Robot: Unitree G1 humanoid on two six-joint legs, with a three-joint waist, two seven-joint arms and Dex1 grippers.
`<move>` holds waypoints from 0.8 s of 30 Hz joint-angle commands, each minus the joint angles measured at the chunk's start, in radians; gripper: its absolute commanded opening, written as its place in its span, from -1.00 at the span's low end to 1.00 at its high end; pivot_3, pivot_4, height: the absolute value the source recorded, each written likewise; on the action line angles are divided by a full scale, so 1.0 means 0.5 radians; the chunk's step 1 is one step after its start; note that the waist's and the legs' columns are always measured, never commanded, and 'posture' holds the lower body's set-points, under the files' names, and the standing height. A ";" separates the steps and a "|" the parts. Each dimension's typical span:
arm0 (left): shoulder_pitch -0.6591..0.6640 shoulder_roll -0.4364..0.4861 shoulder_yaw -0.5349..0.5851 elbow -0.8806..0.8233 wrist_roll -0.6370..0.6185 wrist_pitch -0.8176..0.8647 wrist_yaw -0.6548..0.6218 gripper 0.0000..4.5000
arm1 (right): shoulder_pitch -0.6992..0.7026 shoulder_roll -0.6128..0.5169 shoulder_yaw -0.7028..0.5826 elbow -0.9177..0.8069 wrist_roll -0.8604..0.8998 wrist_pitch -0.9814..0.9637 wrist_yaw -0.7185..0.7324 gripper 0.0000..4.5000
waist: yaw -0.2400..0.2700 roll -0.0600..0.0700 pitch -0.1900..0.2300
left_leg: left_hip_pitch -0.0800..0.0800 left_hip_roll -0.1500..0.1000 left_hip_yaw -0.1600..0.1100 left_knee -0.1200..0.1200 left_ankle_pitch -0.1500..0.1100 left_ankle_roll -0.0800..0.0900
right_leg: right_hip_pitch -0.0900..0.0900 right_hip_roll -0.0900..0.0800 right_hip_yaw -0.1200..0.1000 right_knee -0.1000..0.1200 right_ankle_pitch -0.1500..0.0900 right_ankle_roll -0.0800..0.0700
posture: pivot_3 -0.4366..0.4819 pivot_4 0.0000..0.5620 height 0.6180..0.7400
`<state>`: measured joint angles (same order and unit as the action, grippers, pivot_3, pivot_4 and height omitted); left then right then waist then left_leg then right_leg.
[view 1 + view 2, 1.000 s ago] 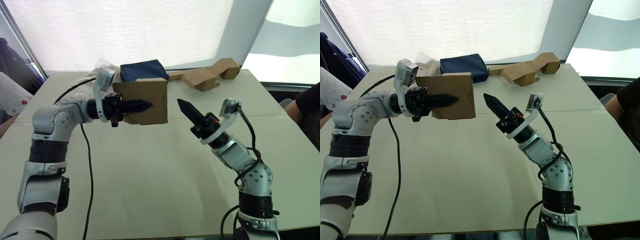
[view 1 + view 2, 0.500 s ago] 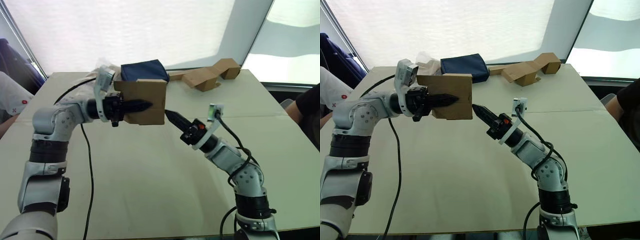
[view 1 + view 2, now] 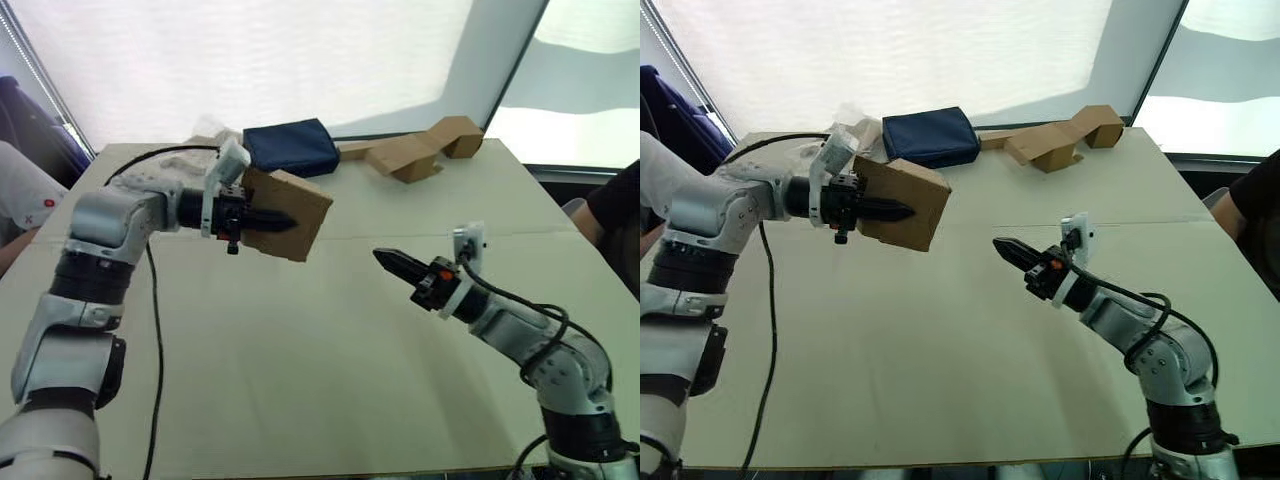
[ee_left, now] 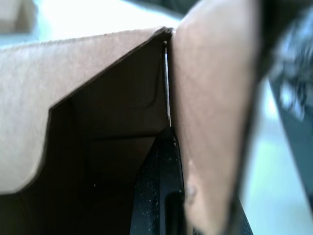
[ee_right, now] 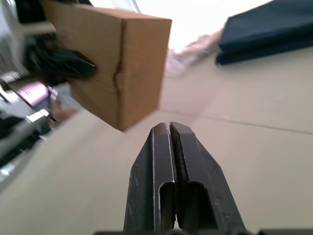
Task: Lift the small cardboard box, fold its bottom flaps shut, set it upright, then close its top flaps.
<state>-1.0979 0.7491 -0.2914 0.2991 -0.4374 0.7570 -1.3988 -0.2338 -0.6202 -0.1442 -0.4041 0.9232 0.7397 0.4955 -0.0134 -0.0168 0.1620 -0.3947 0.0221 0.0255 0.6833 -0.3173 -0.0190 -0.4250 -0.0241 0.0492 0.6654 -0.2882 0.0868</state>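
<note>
Left eye view: the left claw (image 3: 272,218) grips one wall of the small cardboard box (image 3: 292,212), holding it tilted above the bench (image 3: 300,370). Well apart, the right claw (image 3: 388,260) hovers, fingers pressed together.

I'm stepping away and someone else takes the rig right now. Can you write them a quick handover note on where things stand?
Left gripper: shut on a wall of the small cardboard box, one finger inside, holding it tilted in the air above the table.
Right gripper: shut, holding nothing, pointing toward the box from its right, apart from it.
Done: box lifted, bottom flaps folded shut.
Left: the wrist view looks into the box's open end, so flaps there are not yet closed. Stand the box upright, close the top flaps.
Behind, on the table: navy pouch and a folded cardboard piece, not part of the job.
</note>
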 commanded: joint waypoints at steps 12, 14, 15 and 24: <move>-0.431 0.062 -1.154 -0.289 0.560 -0.423 -0.431 -1.00 | 0.247 -0.356 0.166 -0.553 -0.500 0.015 0.054 -0.98 | -0.010 -0.002 0.002 | 0.001 0.014 -0.002 0.001 -0.001 0.002 | -0.001 0.018 0.010 0.002 0.000 -0.002 | -0.05 -0.47 1.00; -0.455 0.056 -1.220 -0.386 0.539 -0.323 -0.431 -1.00 | 0.303 -0.418 0.240 -0.602 -0.595 0.034 0.065 -0.98 | 0.000 -0.002 0.002 | 0.001 0.015 -0.002 0.001 -0.001 0.002 | -0.001 0.018 0.009 0.002 0.000 -0.002 | -0.05 -0.47 1.00; -0.458 0.046 -1.244 -0.426 0.548 -0.286 -0.431 -1.00 | 0.326 -0.435 0.267 -0.621 -0.632 0.034 0.065 -0.98 | 0.006 -0.002 0.002 | 0.000 0.015 -0.002 0.001 -0.001 0.002 | -0.001 0.018 0.009 0.001 0.000 -0.002 | -0.05 -0.47 1.00; -0.325 -0.072 -1.236 -0.594 0.716 0.015 -0.430 -0.77 | 0.369 -0.290 0.331 -0.580 -0.820 -0.020 -0.029 -1.00 | -0.007 -0.002 0.002 | 0.000 0.013 -0.002 0.005 -0.002 0.004 | -0.001 0.021 0.012 0.002 0.000 -0.002 | -0.05 -0.47 1.00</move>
<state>-1.2537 0.7059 -0.9300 0.0210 -0.1009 0.7578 -1.6109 -0.0490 -0.7711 0.0264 -0.6778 0.5290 0.7505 0.4806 -0.0167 -0.0178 0.1629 -0.3947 0.0296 0.0241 0.6856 -0.3183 -0.0172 -0.4255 -0.0125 0.0553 0.6665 -0.2885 0.0858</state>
